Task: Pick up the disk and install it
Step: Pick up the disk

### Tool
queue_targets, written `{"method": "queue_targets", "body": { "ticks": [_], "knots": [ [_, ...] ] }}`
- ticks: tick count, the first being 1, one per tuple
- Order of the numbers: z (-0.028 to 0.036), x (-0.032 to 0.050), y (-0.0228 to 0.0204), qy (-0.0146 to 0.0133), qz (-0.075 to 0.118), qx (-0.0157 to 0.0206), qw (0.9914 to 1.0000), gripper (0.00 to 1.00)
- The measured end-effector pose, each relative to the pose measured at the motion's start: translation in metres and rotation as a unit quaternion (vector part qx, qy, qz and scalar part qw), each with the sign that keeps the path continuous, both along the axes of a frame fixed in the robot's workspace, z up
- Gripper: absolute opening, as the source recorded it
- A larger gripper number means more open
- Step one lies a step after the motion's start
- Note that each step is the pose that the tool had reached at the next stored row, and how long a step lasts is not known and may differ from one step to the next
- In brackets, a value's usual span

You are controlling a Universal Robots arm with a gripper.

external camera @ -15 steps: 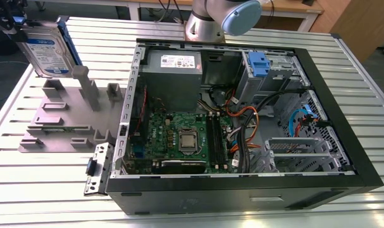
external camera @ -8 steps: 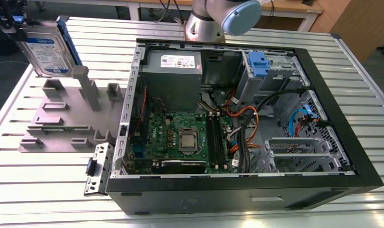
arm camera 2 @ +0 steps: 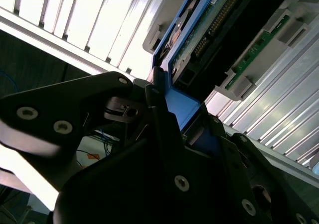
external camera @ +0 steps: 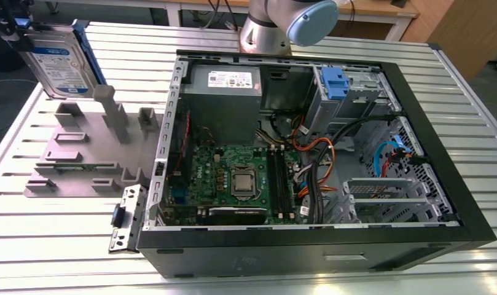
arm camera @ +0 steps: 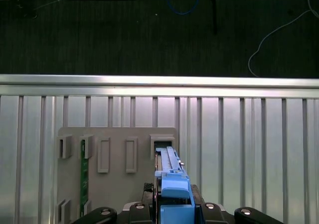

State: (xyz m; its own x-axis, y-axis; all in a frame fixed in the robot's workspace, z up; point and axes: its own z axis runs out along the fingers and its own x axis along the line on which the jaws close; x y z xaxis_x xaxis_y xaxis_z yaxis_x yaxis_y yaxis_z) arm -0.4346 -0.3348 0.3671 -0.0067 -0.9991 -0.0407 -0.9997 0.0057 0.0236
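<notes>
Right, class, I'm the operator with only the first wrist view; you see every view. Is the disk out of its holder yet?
Observer: In the exterior view the disk stands upright, raised above the base of the grey holder.
Operator: Is it held?
Observer: In the second wrist view the gripper is shut on its blue carrier.
Operator: Where's the case?
Observer: The open computer case lies to the exterior view's right of the holder.

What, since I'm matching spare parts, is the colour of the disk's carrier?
Blue: the carrier edges the silver disk, best seen in the exterior view.
</notes>
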Motion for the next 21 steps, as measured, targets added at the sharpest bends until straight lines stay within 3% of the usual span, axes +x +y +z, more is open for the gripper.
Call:
{"method": "queue_targets", "body": {
  "ticks": [4, 18, 21],
  "knots": [
    [0.0031, 0.0, 0.0, -0.0001, 0.0, 0.0, 1.0, 0.37],
    [0.0051, 0.0, 0.0, -0.0001, 0.0, 0.0, 1.0, 0.37],
    [0.0095, 0.0, 0.0, -0.0001, 0.0, -0.0001, 1.0, 0.37]
  ]
}}
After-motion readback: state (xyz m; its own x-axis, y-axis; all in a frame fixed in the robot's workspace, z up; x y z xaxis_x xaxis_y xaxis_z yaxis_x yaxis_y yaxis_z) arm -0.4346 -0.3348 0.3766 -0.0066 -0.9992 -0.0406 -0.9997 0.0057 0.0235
